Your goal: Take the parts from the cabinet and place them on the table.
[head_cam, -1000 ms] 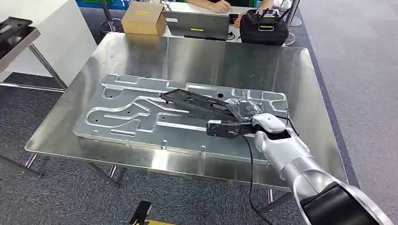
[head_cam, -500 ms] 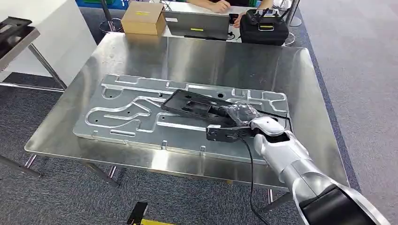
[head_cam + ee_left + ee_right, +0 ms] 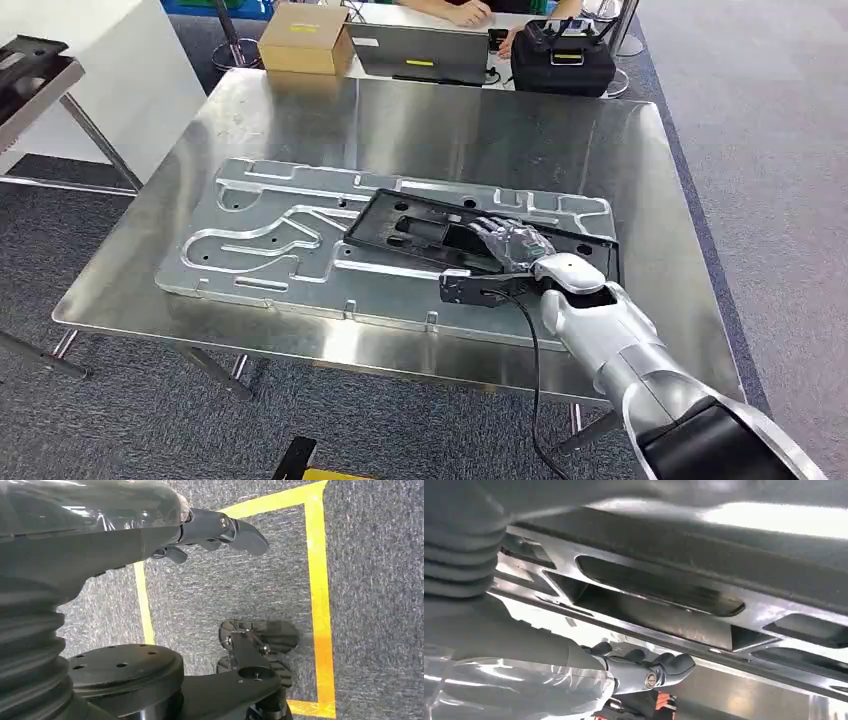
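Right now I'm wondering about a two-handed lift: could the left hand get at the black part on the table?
Probably not as things stand: the left hand hangs over the carpet, while the black part lies under the right hand.

A shiny rectangular steel worktop (image 3: 420,125) is carrying a large flat silver metal plate with routed grooves (image 3: 270,240), and a flat black plastic part (image 3: 420,228) is lying on that plate.
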{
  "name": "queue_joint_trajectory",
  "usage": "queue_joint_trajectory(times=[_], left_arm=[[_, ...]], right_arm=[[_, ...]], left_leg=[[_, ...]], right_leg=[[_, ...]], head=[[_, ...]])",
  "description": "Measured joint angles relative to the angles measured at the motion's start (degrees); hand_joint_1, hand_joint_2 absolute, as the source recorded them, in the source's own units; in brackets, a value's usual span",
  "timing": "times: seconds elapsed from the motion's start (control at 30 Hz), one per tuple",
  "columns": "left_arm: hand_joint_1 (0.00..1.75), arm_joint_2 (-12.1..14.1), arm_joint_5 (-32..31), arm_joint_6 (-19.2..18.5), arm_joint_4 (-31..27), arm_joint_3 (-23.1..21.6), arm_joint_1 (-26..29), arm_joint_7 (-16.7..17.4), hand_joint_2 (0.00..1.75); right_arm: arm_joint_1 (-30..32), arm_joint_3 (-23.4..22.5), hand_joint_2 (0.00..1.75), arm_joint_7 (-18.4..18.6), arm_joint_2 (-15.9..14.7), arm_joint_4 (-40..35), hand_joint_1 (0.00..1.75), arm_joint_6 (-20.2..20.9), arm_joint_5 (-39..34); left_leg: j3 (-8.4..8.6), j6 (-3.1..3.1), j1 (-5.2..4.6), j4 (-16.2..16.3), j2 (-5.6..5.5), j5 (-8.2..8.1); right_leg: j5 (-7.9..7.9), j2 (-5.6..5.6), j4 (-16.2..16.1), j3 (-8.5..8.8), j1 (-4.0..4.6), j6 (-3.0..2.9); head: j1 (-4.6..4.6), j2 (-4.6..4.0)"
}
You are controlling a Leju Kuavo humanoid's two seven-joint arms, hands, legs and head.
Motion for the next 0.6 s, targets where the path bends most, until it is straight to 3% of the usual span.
queue_joint_trajectory(times=[0.4,0.43,0.6], left_arm=[[0.0,0.0,0.2,-0.8,0.0,0.0,-0.1,-1.1,1.75],[0.0,0.0,0.4,-0.9,0.0,0.0,-0.2,-1.3,0.0],[0.0,0.0,1.2,-1.2,0.0,0.0,-0.2,-1.6,0.0]], right_arm=[[0.0,-0.4,0.0,0.6,-0.3,0.0,0.0,0.7,0.4],[0.0,-0.4,0.0,0.6,-0.3,0.0,0.0,0.7,0.5],[-0.4,-0.4,0.0,1.2,-0.4,0.0,0.0,0.5,2.0]], left_leg=[[0.0,0.0,0.0,0.0,0.0,0.0],[0.0,0.0,0.0,0.0,0.0,0.0],[-0.01,0.0,0.0,0.0,0.0,0.0]], right_leg=[[0.0,0.0,0.0,0.0,-0.01,0.0],[0.0,0.0,0.0,0.0,-0.01,0.0],[0.0,0.0,0.0,0.0,-0.01,0.0]], head=[[0.0,0.0],[0.0,0.0],[0.0,0.0]])
